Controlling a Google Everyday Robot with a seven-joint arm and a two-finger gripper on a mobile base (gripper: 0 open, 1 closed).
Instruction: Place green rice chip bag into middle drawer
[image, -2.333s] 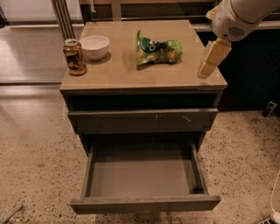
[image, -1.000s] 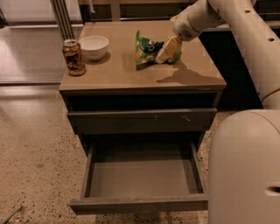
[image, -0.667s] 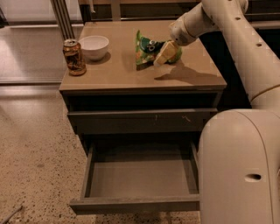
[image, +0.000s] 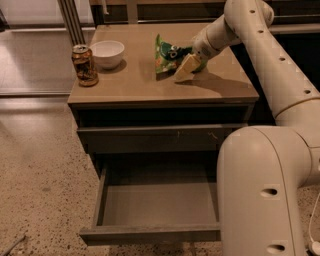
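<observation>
Up top, pale wedge-shaped pincer (image: 184, 70) at crinkly green rice chip bag (image: 167, 54), w/ grip unclear; smooth-floored middle drawer (image: 155, 205) open.

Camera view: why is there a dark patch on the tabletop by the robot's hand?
In the camera view, it is a shadow: the gripper, at the crinkled bright-green snack bag, and its white arm block light on the tan cabinet top.

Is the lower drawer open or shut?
Open: the middle drawer is pulled out, showing its grey floor. The gripper is up top at the green rice chip bag.
</observation>
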